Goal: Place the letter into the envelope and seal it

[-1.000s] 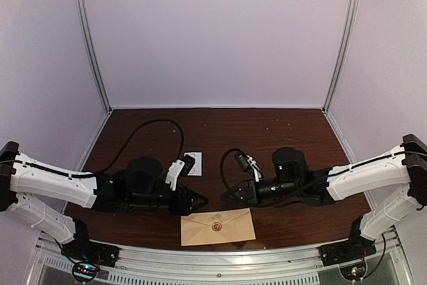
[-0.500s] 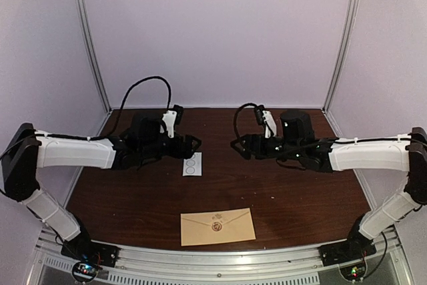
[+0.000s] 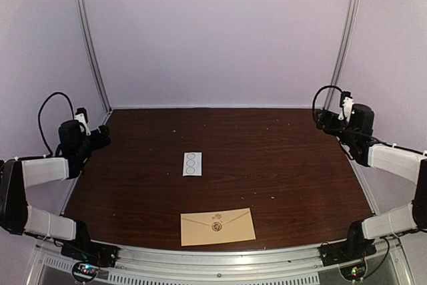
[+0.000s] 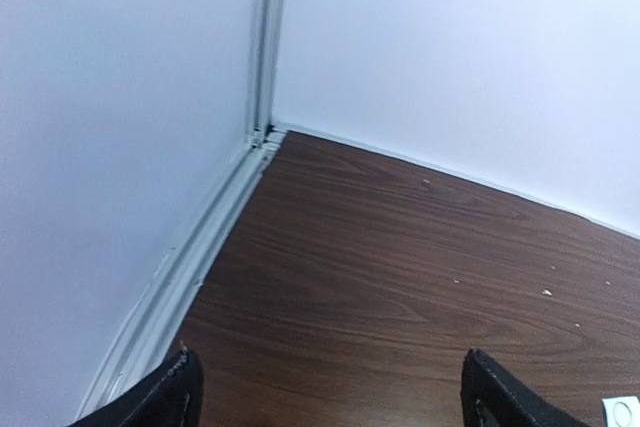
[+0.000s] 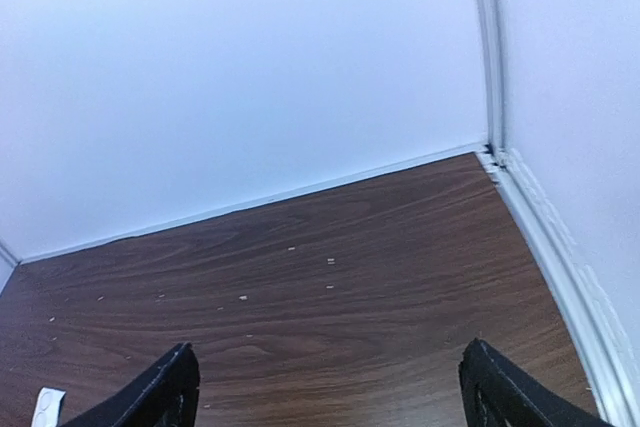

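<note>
Both arms have swung away from the near centre of the table. A second ago their grippers were well above the table, near the envelope's far edge. Now the left gripper (image 3: 100, 137) hangs by the far-left corner and the right gripper (image 3: 325, 119) by the far-right corner, each well apart from the paper. Their jaws have spread on the way out. In both wrist views the two black fingertips stand wide apart with only bare wood between them, so neither claw holds anything.

The tan envelope (image 3: 218, 226) has not shifted. It lies flat at the near edge, centred between the arm bases, with its pointed flap folded down and a round seal (image 3: 217, 225) on the tip. The letter is not visible, so it is presumably inside. The task looks finished, and this retreat reads as the arms clearing off.

The white sticker card (image 3: 192, 163) rests mid-table, beyond the envelope and apart from it, with three circles on it.

The table (image 3: 287, 165) is dark brown wood grain, scattered with a few pale specks toward the far side. Plain pale walls (image 3: 213, 31) enclose it on three sides, with metal posts (image 3: 90, 45) in the far corners and an aluminium rail (image 3: 220, 258) along the near edge.
</note>
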Available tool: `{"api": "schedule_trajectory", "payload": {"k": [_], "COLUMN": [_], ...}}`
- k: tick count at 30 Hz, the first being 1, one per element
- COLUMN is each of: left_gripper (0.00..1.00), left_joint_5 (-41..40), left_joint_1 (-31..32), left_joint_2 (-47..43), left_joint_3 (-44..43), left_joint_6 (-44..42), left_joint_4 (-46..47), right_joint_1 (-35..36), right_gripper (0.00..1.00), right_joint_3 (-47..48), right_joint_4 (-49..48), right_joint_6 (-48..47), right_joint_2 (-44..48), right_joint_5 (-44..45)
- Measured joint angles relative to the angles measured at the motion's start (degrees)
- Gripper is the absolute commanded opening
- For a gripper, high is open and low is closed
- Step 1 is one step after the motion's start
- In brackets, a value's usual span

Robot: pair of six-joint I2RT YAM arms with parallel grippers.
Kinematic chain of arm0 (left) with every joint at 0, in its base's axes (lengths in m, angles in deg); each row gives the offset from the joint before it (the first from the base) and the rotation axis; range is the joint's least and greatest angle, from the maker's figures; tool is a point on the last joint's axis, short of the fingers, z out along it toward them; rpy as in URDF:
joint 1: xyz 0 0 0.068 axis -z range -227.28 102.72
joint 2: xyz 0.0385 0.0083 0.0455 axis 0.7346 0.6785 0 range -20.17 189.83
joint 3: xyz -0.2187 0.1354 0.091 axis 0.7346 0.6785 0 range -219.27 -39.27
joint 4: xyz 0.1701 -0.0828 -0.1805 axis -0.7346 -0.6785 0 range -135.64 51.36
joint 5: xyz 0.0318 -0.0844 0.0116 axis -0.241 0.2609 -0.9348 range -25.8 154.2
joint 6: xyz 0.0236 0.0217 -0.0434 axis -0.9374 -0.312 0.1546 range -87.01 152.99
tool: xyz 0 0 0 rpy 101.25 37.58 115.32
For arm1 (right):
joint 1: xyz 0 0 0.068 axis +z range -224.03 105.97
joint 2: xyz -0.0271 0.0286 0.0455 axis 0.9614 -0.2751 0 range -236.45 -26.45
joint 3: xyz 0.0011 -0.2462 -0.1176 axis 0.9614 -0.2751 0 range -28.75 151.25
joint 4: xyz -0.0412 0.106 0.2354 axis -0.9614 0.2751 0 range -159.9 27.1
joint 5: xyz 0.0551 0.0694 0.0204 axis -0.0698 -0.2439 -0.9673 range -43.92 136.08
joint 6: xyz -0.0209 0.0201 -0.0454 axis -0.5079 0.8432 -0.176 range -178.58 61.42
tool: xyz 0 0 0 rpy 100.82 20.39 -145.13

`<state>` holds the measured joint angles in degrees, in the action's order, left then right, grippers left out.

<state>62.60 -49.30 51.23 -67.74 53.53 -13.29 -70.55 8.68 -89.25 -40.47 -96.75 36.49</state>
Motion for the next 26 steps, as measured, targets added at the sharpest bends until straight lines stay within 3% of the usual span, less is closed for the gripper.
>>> {"api": "schedule_trajectory", "payload": {"k": [6,12,26], "left_gripper": [0.94,0.98,0.98], "left_joint_5": [-6.5,-8.2,-10.1], "left_joint_1": [-2.4,-2.4,-2.4], "left_joint_2": [-4.4,-4.0,-2.2], "left_joint_3": [11.5,15.0,15.0], "left_joint_6": [-5.1,-7.5,-8.6], "left_joint_4": [11.8,18.2,22.5], "right_joint_1": [-10.5,-11.4,-11.4], "right_gripper": [0.91,0.91,0.91], "right_joint_3": [-12.7,-22.4,-23.5], "right_joint_4": [-11.5,-21.9,-29.2], "right_joint_6": [-1.2,-3.4,-4.9], "right_joint_2": [2.8,3.7,5.4], "right_joint_5": [1.4,3.8,5.2]}}
